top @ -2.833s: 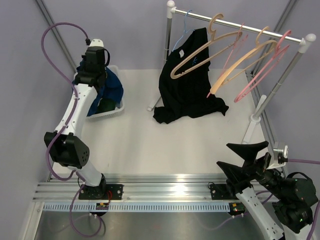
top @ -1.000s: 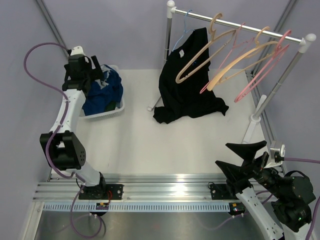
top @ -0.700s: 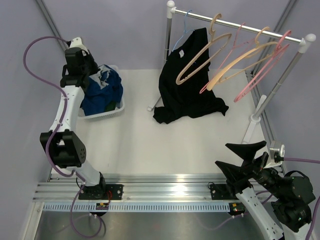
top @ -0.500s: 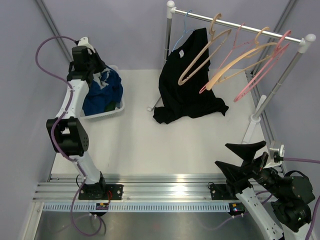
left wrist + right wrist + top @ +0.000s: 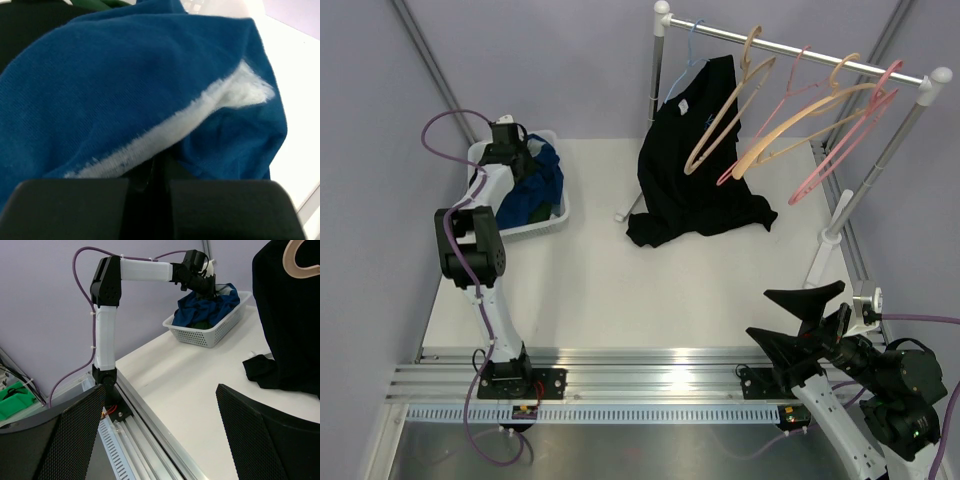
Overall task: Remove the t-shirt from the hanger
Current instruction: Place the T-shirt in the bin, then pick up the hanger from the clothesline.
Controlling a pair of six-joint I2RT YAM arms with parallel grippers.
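Plainly, your black t-shirt (image 5: 695, 165) hangs limp on the thin blue hanger (image 5: 691, 55) at the left end of the rack (image 5: 775, 40), its creased hem slumped on the desk (image 5: 650, 290). Your left claw (image 5: 150, 172) is closed tight at the blue cloth (image 5: 125, 85) in the basket (image 5: 545, 222); your right claw (image 5: 760, 314) gapes wide, holding nothing.

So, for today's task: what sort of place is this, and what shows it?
Probably a robotics lab test cell staged for laundry handling: two robot arms bolted to a metal rail, a clothes rail with a black t-shirt and bare hangers, plain walls around.
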